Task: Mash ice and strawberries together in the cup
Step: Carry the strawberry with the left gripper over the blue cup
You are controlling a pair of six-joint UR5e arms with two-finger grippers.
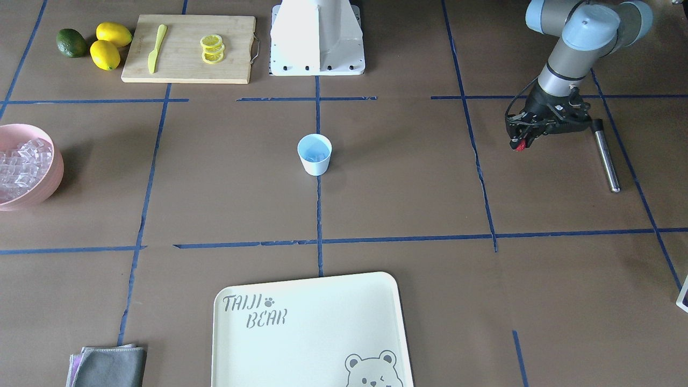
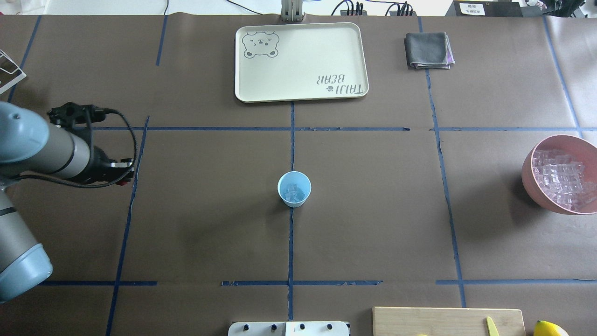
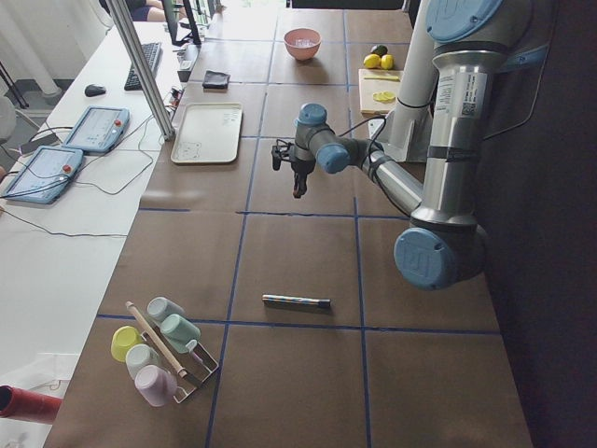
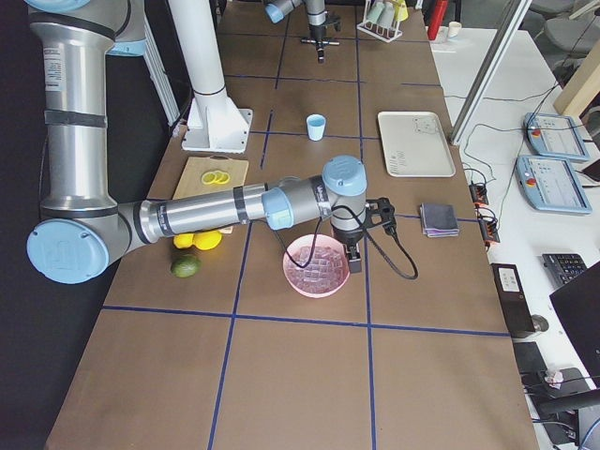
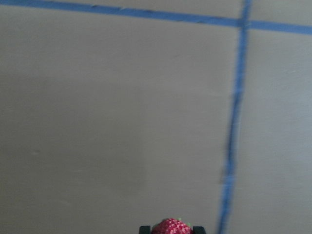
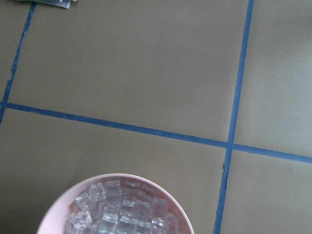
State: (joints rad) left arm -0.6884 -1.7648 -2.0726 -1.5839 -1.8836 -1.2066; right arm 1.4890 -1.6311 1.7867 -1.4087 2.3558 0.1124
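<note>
Cup (image 1: 314,161) mid-table, tray (image 1: 322,322), pink bowl (image 1: 52,177) well apart

Small red bumpy strawberry (image 5: 171,227): cut by the wrist view's lower edge; only its top showed, pinched in the left gripper (image 5: 171,231), whose tips barely entered.
Right gripper (image 4: 354,266): above the round pink bowl (image 4: 288,267), too small to tell how its jaws stood.
Round pink bowl: halved by the front view's left edge.
Cream bear-printed tray (image 1: 231,344) and folded grey cloth (image 1: 113,365): cropped at that view's bottom.
Pale wooden cutting board (image 2: 433,319): cropped in the overhead view.
</note>
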